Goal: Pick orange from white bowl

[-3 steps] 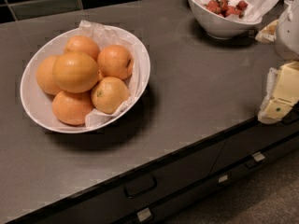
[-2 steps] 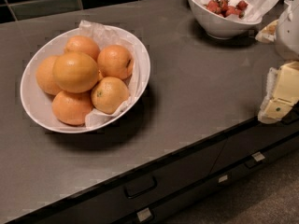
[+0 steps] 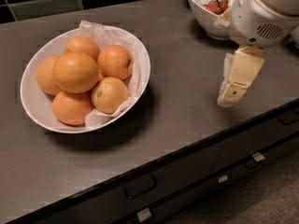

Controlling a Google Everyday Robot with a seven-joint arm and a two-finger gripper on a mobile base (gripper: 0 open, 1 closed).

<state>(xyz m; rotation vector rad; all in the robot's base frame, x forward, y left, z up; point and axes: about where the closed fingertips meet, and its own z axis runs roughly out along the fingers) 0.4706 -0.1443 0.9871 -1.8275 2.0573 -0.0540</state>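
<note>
A wide, shallow white bowl [image 3: 35,111] with a crumpled white paper liner sits on the left of the dark counter. It holds several oranges [image 3: 74,72] piled together. My gripper [image 3: 232,93] hangs on the right over the counter, well clear of the bowl, its cream-coloured fingers [image 3: 240,76] pointing down. Nothing shows in it. The white arm body [image 3: 261,13] is above it at the upper right.
A smaller, deeper white bowl [image 3: 203,17] with red fruit stands at the back right, partly behind my arm. The dark counter [image 3: 187,73] ends at a front edge, with drawers and handles [image 3: 140,187] below.
My gripper and arm have moved left and further into view, over the counter toward the bowl. The bowls and oranges have not moved.
</note>
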